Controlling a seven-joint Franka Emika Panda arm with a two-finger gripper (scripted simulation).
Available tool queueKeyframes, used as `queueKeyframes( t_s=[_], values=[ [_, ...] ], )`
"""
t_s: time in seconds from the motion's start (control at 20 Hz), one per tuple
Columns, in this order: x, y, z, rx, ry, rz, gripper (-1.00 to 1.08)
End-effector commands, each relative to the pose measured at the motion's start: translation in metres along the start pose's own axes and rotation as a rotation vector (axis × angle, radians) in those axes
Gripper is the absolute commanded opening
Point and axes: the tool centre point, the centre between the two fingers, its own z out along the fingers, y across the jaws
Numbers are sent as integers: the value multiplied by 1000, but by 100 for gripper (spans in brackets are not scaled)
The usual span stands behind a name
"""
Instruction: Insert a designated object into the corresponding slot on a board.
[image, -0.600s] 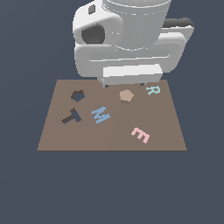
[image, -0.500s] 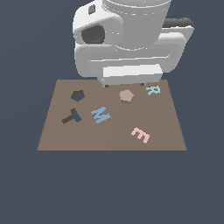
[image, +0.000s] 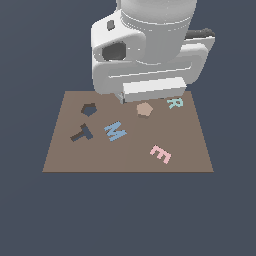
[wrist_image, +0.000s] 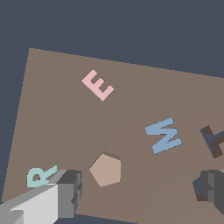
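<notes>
While the arm hangs over the board's (image: 128, 155) far edge, I see the gripper (wrist_image: 140, 192) spread wide, holding nothing, its fingers (wrist_image: 70, 192) apart. The tan pentagon block (image: 144, 109) lies flat on the board near that far edge, between the pentagon slot (image: 89, 109) and the green R (image: 175, 103). Blue M (image: 115, 131) sits mid-board.

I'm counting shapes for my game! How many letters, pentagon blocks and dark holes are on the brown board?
Letters: 3, the blue M, pink E and mint R
Pentagon blocks: 1, tan
Dark holes: 2, pentagon-shaped and T-shaped
Total: 6
</notes>
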Motion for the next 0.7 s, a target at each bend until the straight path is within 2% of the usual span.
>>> queueKeyframes(
  t_s=[0.0,0.65],
  values=[
    [-3,-3,8,1,-2,-41,100],
    [-34,-23,78,11,-18,-393,100]
  ],
)
